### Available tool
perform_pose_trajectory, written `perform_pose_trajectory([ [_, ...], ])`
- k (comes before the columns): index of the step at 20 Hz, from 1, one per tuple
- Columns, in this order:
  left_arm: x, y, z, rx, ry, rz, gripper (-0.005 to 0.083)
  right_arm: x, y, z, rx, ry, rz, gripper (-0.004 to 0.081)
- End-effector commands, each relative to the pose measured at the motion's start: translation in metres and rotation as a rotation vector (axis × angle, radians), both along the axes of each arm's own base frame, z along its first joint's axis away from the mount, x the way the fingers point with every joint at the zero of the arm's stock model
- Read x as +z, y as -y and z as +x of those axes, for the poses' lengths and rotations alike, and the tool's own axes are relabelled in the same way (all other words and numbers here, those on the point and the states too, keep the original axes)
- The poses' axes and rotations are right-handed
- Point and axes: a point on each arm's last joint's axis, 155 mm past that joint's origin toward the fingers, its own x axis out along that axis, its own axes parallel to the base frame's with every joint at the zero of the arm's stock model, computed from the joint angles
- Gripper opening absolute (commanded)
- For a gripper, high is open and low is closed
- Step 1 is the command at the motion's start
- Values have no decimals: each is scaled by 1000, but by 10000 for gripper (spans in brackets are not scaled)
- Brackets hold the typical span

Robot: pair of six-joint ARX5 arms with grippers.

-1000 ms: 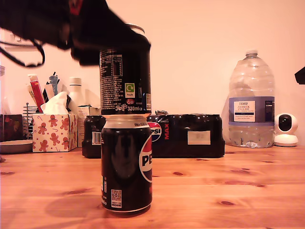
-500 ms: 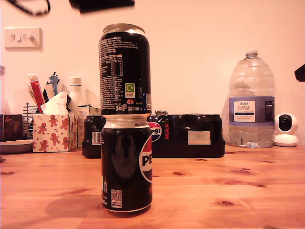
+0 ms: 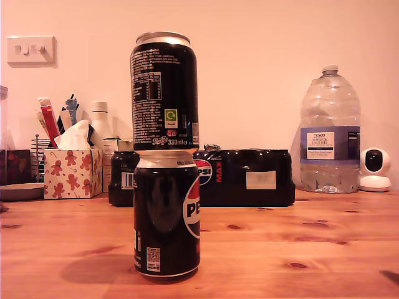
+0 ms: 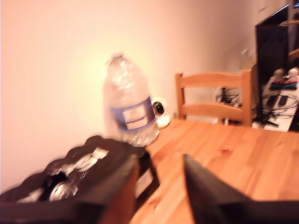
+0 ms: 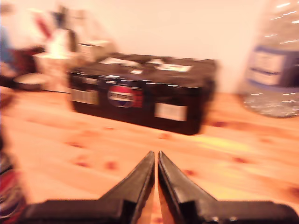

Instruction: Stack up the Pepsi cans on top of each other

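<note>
Two black Pepsi cans stand stacked near the middle of the exterior view. The lower can (image 3: 166, 215) rests upright on the wooden table (image 3: 280, 249) with its globe logo facing the exterior view's right. The upper can (image 3: 164, 90) sits upright on the lower can's rim, small print facing the camera. Neither gripper appears in the exterior view. In the first wrist view my first gripper (image 4: 160, 158) is open and holds nothing, above the table. My second gripper (image 5: 156, 154) is shut and empty, low over the table. No can shows clearly in either wrist view.
Behind the stack lies a black shrink-wrapped Pepsi Max multipack (image 3: 243, 177). A large water bottle (image 3: 329, 134) and a small white camera (image 3: 374, 169) stand at the exterior view's right. A tissue box (image 3: 72, 171) and a utensil holder sit at its left. A wooden chair (image 4: 212, 95) stands beyond the table.
A dark arm that was at the upper can one second ago has risen out of the exterior view. The upper can stays on the lower one.
</note>
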Motion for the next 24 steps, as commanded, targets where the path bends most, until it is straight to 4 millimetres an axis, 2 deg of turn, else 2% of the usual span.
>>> perform_pose_trajectory([
  [1,-3,-10,4,32,-29,9,2,-1,8,4,-34,11,1,-13],
  [6,-16,-37,7,109,-90,-25,2,10,38,8,-159,45,73,-13],
  [11,-55,-69,5,227,-153,-59,2,22,58,5,-236,97,96,-13],
  [14,-79,-90,1,306,-175,-109,2,19,60,5,-243,86,98,-13],
  [19,-112,-115,-14,401,-215,-201,2,-4,60,4,-246,-6,78,-13],
  [24,-132,-130,-35,446,-262,-197,2,-48,61,-5,-252,-181,38,-13],
])
